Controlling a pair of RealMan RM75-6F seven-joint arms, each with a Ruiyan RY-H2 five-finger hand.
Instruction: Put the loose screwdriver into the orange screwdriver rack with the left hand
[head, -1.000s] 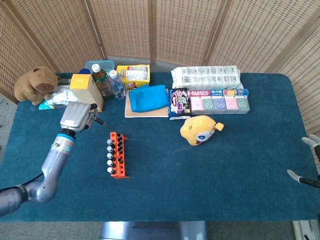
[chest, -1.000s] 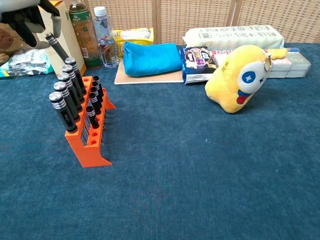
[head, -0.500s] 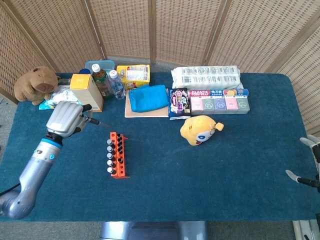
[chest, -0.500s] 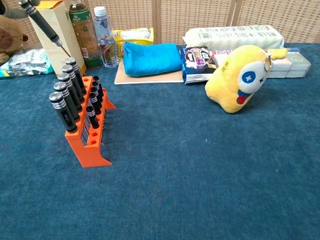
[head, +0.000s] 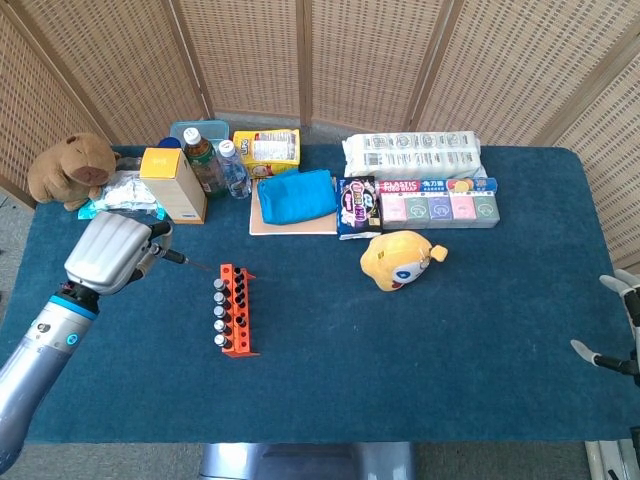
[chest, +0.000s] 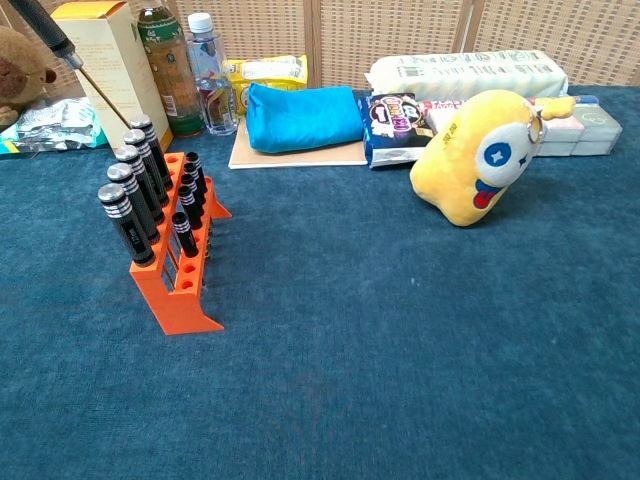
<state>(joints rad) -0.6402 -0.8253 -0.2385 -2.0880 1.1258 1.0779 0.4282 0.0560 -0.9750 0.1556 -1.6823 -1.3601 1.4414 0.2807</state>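
From the head view, a bench (head: 420, 340) covered in dark blue cloth stands in front of woven wicker screens (head: 300, 60). Along its far edge sit a brown plush animal (head: 70, 170), a yellow carton (head: 172, 183), two bottles (head: 215, 162), a blue pouch (head: 296, 195) lying on a flat board, snack packets (head: 358, 206), a wrapped white roll pack (head: 412, 155) and a row of small pastel boxes (head: 440, 206); a yellow plush toy (head: 400, 258) lies nearer the middle. The orange rack (head: 234, 310) stands left of centre with screwdrivers upright in its holes. The left hand (head: 108, 253) hangs above the bench to the left of the rack, fingers wrapped around the loose screwdriver (head: 180, 260), whose thin shaft slants toward the rack's far end and stops just short of it. The right hand (head: 618, 330) shows only partly at the right edge, well apart from everything; its fingers are spread open. From the chest view, the rack (chest: 180, 290) stands at the left with black-handled drivers leaning in two rows. The screwdriver (chest: 60, 48) enters from the top left corner, tip pointing down at the rack's far end and not touching it, crossing in front of the carton (chest: 105, 55). Neither hand appears in this view.
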